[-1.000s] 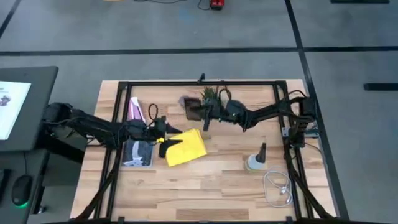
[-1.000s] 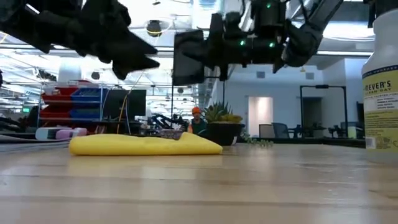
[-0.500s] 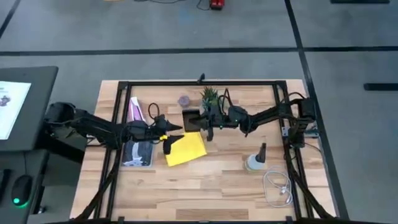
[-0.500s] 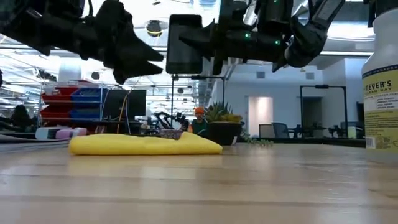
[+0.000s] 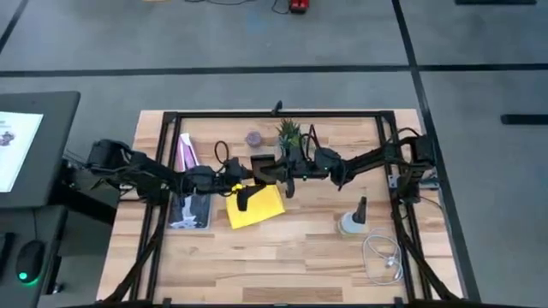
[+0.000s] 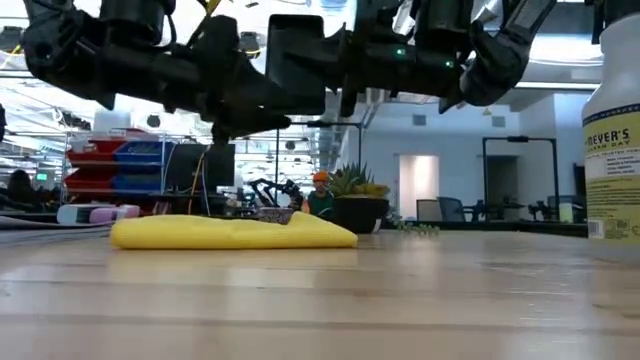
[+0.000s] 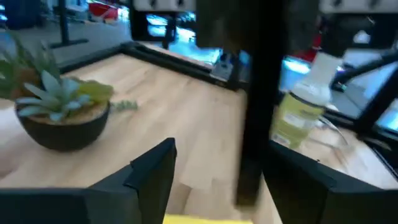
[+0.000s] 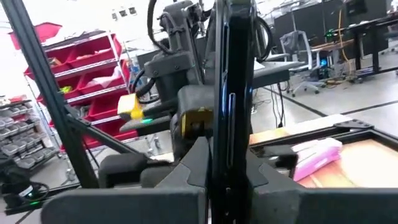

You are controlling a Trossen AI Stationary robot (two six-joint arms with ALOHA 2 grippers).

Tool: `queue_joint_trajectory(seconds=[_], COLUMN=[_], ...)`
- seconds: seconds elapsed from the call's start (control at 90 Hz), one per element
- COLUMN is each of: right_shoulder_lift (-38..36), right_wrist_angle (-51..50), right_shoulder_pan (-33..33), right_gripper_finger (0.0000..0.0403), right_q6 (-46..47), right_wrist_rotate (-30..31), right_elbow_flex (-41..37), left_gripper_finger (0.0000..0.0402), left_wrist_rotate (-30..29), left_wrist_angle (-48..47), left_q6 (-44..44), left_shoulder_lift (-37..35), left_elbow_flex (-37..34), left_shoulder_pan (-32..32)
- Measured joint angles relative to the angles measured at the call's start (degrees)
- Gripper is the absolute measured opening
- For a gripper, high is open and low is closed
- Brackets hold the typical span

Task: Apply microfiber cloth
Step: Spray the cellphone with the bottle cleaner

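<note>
Above the microfiber cloth (image 5: 257, 207), both arms meet over mid-table. Cloth lies flat on the wooden table (image 5: 291, 248), bright yellow, a little rumpled, nothing lifting it; in the low view it reads as a low yellow pad (image 6: 232, 232) resting fully on the boards.

Right gripper (image 5: 280, 168): just beyond the cloth's far edge, raised, clamped on the black smartphone (image 5: 262, 166). Right wrist view shows the phone (image 8: 231, 93) edge-on, upright between the two dark fingers. Low view confirms the phone (image 6: 296, 62) is held well clear of the table, above the cloth.

Left gripper (image 5: 246, 195): hovering over the far-left part of the cloth, open around the phone. Left wrist view shows its fingers spread with the phone between them, and a sliver of yellow (image 7: 205, 219) directly below. Not touching the cloth as far as the low view shows; a clear gap sits between arm and fabric.

Other items relative to the cloth: small potted succulent (image 5: 288, 133) behind it, pale blue-and-white packet (image 5: 189, 210) just to its left, pink tube (image 5: 186, 151) behind that, spray bottle (image 5: 353, 220) well off to its right.

Status (judgement): phone is presented and ready; cloth not yet picked up. Remaining: left gripper closes on the phone, then the cloth is picked up, raised to the phone face and wiped across it. Early stage; no wiping contact made.
</note>
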Motion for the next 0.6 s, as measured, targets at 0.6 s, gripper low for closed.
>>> queue_joint_trajectory(seconds=[0.6], right_shoulder_lift=[0.0], right_wrist_angle=[-1.04], right_shoulder_pan=[-0.03], right_gripper_finger=[0.001], right_q6=[0.19], right_wrist_rotate=[0.4], right_elbow_flex=[0.0], left_gripper_finger=[0.0044], left_wrist_rotate=[0.2], left_wrist_angle=[-0.39], left_q6=[-0.04], left_shoulder_lift=[-1.19], left_elbow_flex=[0.8], left_shoulder_pan=[-0.04])
